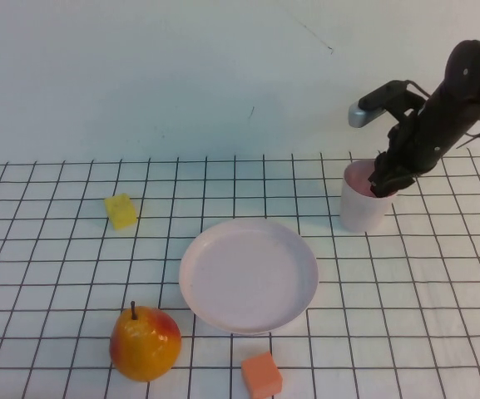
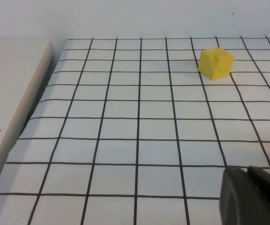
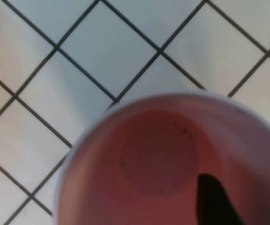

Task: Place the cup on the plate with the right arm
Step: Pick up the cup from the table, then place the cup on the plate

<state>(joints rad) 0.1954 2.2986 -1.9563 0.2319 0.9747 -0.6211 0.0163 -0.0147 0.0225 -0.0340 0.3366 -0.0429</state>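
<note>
Upright pale pink cup [image 1: 361, 206] — right gripper [image 1: 384, 184] at its rim, one finger inside, grip unclear; plate [image 1: 249, 275] near, bare; left gripper [image 2: 251, 197] parked — fingers' state unclear.

Right arm [image 1: 464, 79]: black, bulky rounded joints, thin cables alongside, grey-silver cylinder behind right gripper [image 1: 385, 184]. Left gripper [image 2: 251, 197]: dark grey, matte, blocky.

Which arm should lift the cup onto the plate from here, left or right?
Right. The right gripper is already at the cup, one finger inside its rim, beside the plate. The left gripper is parked out of the high view, far across the table.
</note>
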